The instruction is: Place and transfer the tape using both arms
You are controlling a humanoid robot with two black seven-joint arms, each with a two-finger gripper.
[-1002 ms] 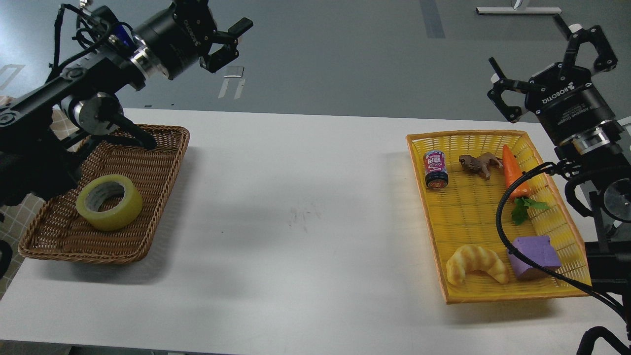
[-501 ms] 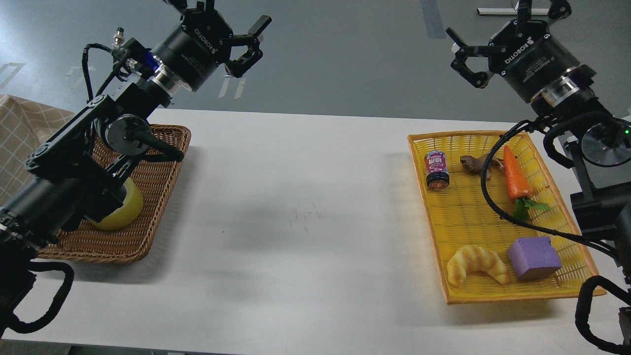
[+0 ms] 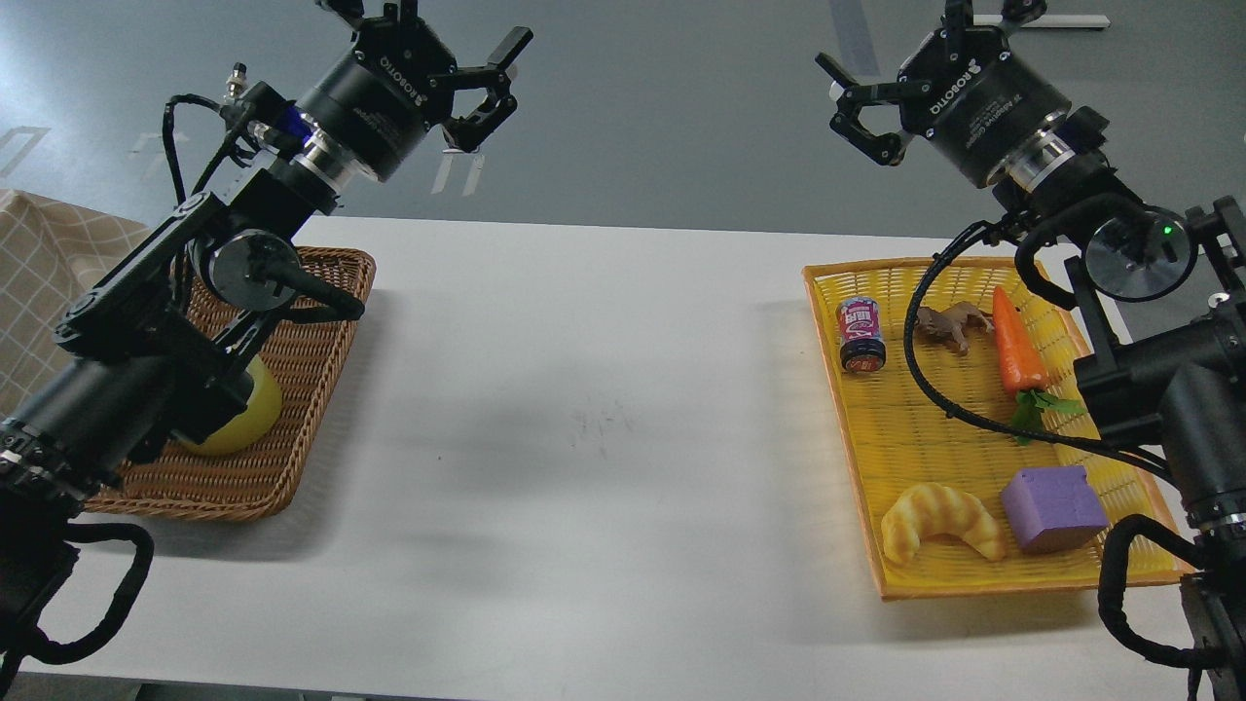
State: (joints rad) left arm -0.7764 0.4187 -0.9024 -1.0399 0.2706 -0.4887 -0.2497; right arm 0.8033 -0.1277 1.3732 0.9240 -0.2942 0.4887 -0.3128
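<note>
White table point(image 3: 604, 409) w/ two baskets. Brown wicker basket point(image 3: 311, 389) at left, yellow plastic basket point(image 3: 905, 428) at right, well apart.

Tape point(image 3: 243, 414): yellow roll, sits inside the brown basket, toward its middle. Mostly hidden behind the left arm point(image 3: 146, 370), only a curved yellow edge shows; can't tell if it lies flat or tilted.

Left gripper point(image 3: 443, 54): raised high above the table's far edge, beyond the brown basket's far right corner, fingers spread apart, nothing between them. "ROBOTIQ" label readable on its body. Well apart from the tape.

Right gripper point(image 3: 900, 73): also up high, above the far side of the yellow basket, pointing up-left. Fingers look splayed and empty, though some are cut by the top edge so prob. open, not 100% sure. Right arm point(image 3: 1158, 350) runs down the right edge, black cable point(image 3: 934, 380) loops over the yellow basket.

Yellow basket contents: small can point(image 3: 861, 334) w/ purple-red label at far left, brown toy animal point(image 3: 949, 324) just beside it, carrot point(image 3: 1014, 341) w/ green leaves to the right of that, lengthwise. Near end: croissant point(image 3: 939, 521) and purple block point(image 3: 1054, 508) side by side, close but apparently not touching.

Checked beige cloth point(image 3: 44, 263) at far left edge, behind the left arm. Grey floor point(image 3: 662, 117) beyond the table.
</note>
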